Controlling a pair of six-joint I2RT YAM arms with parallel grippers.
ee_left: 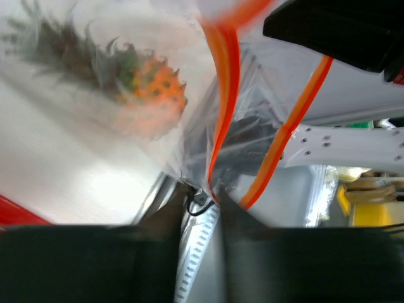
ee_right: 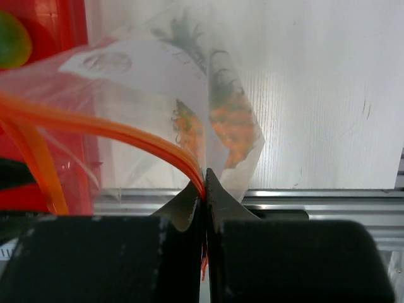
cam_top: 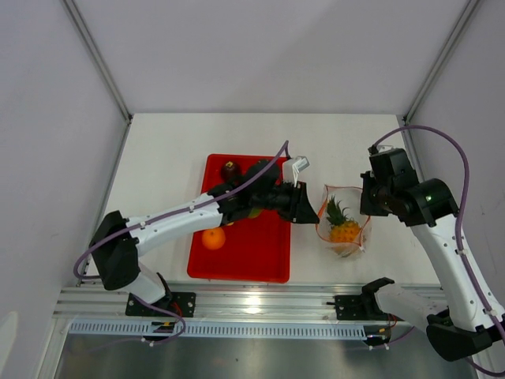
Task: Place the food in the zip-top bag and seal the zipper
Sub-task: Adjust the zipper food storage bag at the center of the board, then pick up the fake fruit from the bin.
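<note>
On the desk (cam_top: 158, 158), left of middle, a red tray (cam_top: 260, 264) carrying an orange (cam_top: 213, 238) near its left edge, a dark red fruit (cam_top: 230, 170) at its far end, and a green fruit (cam_top: 254, 212) half hidden beneath the left arm. All three outside the bag, so most of the loading yet to do. No pear to be made out.

Stretched across the tray to its right edge, the left end effector (cam_top: 309, 208): jaws a narrow slit apart in the wrist view, with the fold of the zipper (ee_left: 221, 126) right at the fingertips. Any pinch on the film there not to be told.

Just right of the tray, the zip-top bag (cam_top: 353, 243), mouth raised and spread, with the pineapple (cam_top: 343, 227) already inside, crown toward the far side.

At the bag's right side, the right end effector (cam_top: 368, 204), clamped tight on the zipper strip at the mouth edge.

By the look of it: one piece in, at least three to fetch, then the mouth to press shut along its whole length. Sealing not begun, the two strips plainly apart
</note>
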